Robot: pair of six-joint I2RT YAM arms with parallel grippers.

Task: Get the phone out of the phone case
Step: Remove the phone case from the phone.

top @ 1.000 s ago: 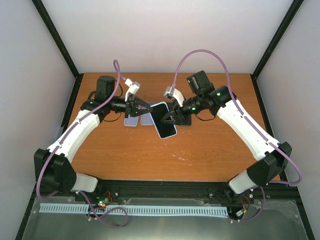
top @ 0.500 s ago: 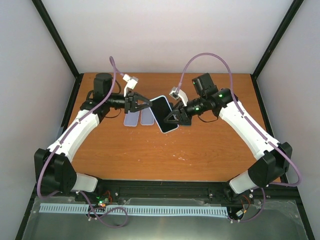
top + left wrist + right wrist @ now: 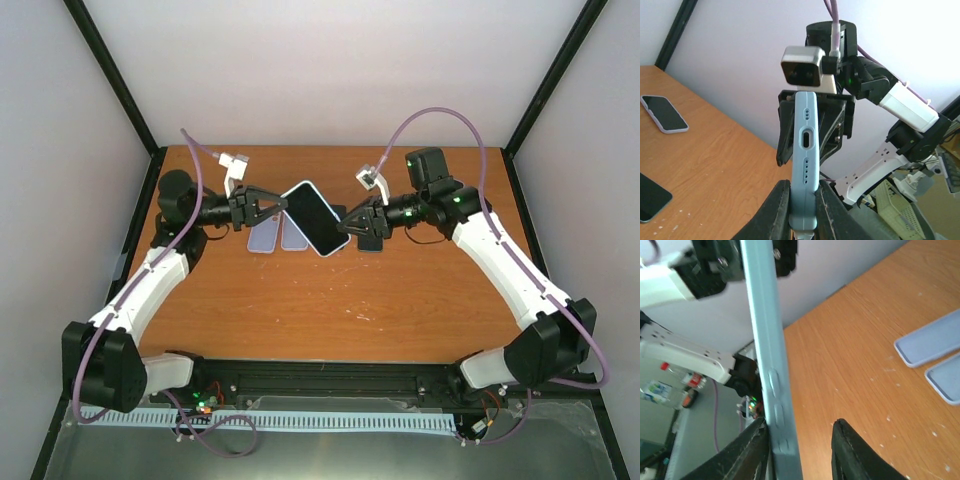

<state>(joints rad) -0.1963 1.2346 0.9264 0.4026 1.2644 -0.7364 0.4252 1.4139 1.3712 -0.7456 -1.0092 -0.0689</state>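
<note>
**Mid-air hand-off:** The phone (image 3: 315,218), snug in its pale blue case (image 3: 805,130), is held aloft over the far middle of the desk (image 3: 330,310), slanted between the two arms. Its left end is pinched between the fingers of the left gripper (image 3: 280,204), which are pressed together on front and back (the charging port is turned toward that arm's own camera). At the opposite end the right gripper (image 3: 346,228) is spread around the case's long edge. One finger (image 3: 752,455) is seen touching the case, and the other (image 3: 850,450) is set apart with a gap between. Two empty lilac cases (image 3: 262,240) are laid side by side on the desk below, toward its far edge. A dark phone (image 3: 372,243) is seen under the right arm.

The phone is judged stiff, dense and glass-fronted, so a drop onto the wood is to be avoided. The case looks soft and rubbery, grippy rather than slick, and is expected to flex at its lip. A corner of that lip is judged the best place to be taken hold of and peeled back, with the body clamped across its flat faces.
</note>
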